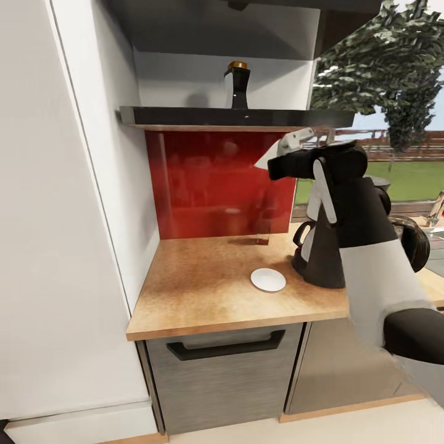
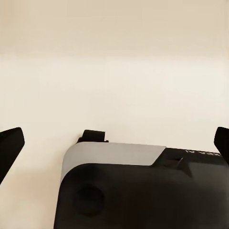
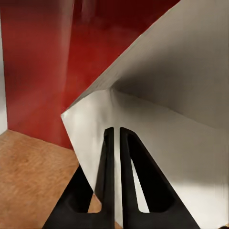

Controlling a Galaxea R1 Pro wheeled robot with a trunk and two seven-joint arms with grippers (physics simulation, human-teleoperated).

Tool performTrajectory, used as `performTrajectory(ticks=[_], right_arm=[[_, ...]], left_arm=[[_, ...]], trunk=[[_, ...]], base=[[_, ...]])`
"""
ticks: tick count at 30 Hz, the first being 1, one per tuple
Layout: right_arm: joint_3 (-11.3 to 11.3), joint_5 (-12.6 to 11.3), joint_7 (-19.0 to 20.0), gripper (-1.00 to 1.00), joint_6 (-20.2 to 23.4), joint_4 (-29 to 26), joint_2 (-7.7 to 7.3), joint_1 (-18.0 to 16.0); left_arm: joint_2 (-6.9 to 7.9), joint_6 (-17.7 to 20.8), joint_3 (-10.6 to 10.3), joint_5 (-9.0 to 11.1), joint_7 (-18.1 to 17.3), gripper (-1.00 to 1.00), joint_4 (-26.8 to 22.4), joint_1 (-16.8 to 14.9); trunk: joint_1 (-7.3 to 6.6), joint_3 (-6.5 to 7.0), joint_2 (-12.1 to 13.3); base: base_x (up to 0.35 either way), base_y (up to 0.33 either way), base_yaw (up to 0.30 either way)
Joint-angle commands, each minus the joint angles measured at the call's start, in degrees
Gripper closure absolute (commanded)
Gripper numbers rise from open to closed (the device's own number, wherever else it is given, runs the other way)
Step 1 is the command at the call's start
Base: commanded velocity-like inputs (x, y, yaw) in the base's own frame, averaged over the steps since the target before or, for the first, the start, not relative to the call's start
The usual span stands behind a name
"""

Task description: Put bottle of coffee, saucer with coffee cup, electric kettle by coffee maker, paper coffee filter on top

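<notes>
My right gripper (image 1: pixel 277 163) is shut on the white paper coffee filter (image 1: pixel 267 158), held high in front of the red backsplash, up and left of the coffee maker (image 1: pixel 320 262). In the right wrist view the filter (image 3: pixel 157 129) spreads past the nearly closed fingers (image 3: pixel 108 157). My right arm partly hides the dark tapered coffee maker. The white saucer (image 1: pixel 268 280) lies on the kitchen countertop (image 1: pixel 203 290), just left of it. The black bottle of coffee (image 1: pixel 237 86) stands on the kitchen shelf (image 1: pixel 185 116). A rounded glassy kettle shape (image 1: pixel 413 242) peeks out behind my arm. My left gripper (image 2: pixel 114 143) hangs open over pale floor. The coffee cup is out of view.
A tiny clear glass item with a brown base (image 1: pixel 264 238) stands at the backsplash. A tall white cabinet wall (image 1: pixel 61 216) closes the counter's left side. A dark drawer front (image 1: pixel 225 370) lies below the counter edge. The shelf overhangs the back of the worktop.
</notes>
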Motion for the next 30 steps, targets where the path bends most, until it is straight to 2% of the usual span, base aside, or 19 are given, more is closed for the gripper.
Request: performTrajectory(ticks=[1,9,12,13,16,18,24,26,29,30], right_arm=[[0.1,0.5,0.3,1.0,0.2,0.5,-0.34,-0.6],[0.3,2.0,0.4,1.0,0.2,2.6,-3.67,-2.9],[0.4,2.1,0.5,1.0,0.2,2.9,-5.36,-3.0],[0.3,2.1,0.4,1.0,0.1,3.5,-6.41,-3.1],[0.3,2.1,0.4,1.0,0.1,4.4,-7.34,-3.2],[0.3,2.1,0.4,1.0,0.1,5.5,-8.88,-3.2],[0.3,2.3,0.4,1.0,0.1,6.9,-10.7,-3.9],[0.4,2.6,0.4,1.0,0.1,7.7,-10.83,-4.3],[0.4,4.0,0.4,1.0,0.1,9.7,-10.96,-5.4],[0.4,5.1,0.5,1.0,0.1,11.3,-10.99,-6.2]], left_arm=[[-0.03,-0.1,0.2,0.0,0.0,-1.0,-0.1,0.0],[-0.06,-0.1,0.2,0.0,0.0,-1.0,-0.1,0.0],[-0.06,-0.1,0.2,0.0,0.0,-1.0,-0.1,0.0],[-0.03,-0.1,0.2,0.0,0.0,-1.0,-0.1,0.0],[-0.04,-0.1,0.2,0.1,0.0,-1.0,-0.1,0.0],[-0.03,-0.1,0.2,0.0,0.0,-1.0,-0.1,0.0],[0.0,-0.1,0.2,0.1,0.0,-1.0,-0.1,0.0],[0.0,-0.1,0.2,0.0,0.0,-1.0,-0.1,0.0],[0.01,-0.1,0.2,0.1,0.0,-1.0,-0.1,0.0],[-0.01,-0.1,0.2,0.0,0.0,-1.0,-0.1,0.0]], trunk=[[0.0,-0.06,0.0],[0.0,-0.06,0.0],[0.0,-0.06,0.0],[0.0,-0.06,0.0],[0.0,-0.06,0.0],[0.0,-0.06,0.0],[0.0,-0.06,0.0],[0.0,-0.06,0.0],[0.0,-0.06,0.0],[0.0,-0.06,0.0]], base=[[0.0,0.0,0.0],[0.0,0.0,0.0],[0.0,0.0,0.0],[0.0,0.0,0.0],[0.0,0.0,0.0],[0.0,0.0,0.0],[0.0,0.0,0.0],[0.0,0.0,0.0],[0.0,0.0,0.0],[0.0,0.0,0.0]])
